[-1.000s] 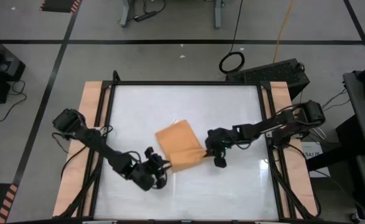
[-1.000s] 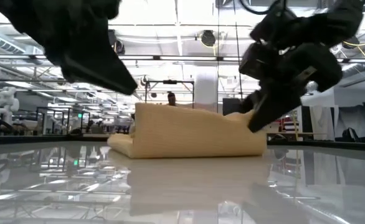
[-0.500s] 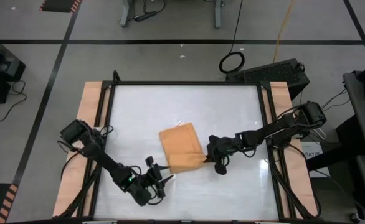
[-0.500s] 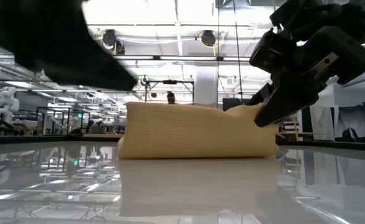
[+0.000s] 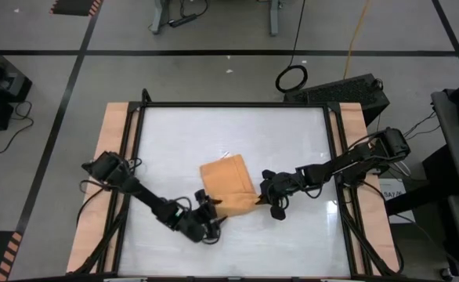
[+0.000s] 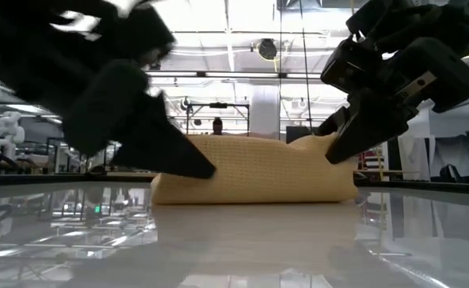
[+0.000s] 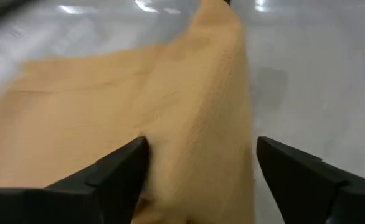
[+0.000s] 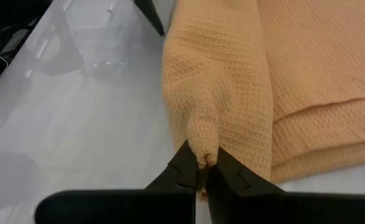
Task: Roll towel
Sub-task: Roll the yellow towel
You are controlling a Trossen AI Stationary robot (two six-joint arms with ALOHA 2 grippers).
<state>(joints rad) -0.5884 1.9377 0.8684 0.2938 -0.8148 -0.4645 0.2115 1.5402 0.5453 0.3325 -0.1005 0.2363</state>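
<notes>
Meanwhile right tool (image 8: 201, 169) pinches the towel (image 5: 228, 186); left tool (image 7: 198, 168) spread, seemingly straddling its edge.

Dark jointed arms (image 5: 147, 200), seemingly cabled.

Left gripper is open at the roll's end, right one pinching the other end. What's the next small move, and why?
Probably close the left gripper on the towel. Its open fingers straddle the rolled edge, while the right gripper is shut on the opposite end, so gripping both ends should let the roll turn evenly.

Towel (image 7: 189, 118) blurred, cut off by left wrist view's edges; tag hidden.
</notes>
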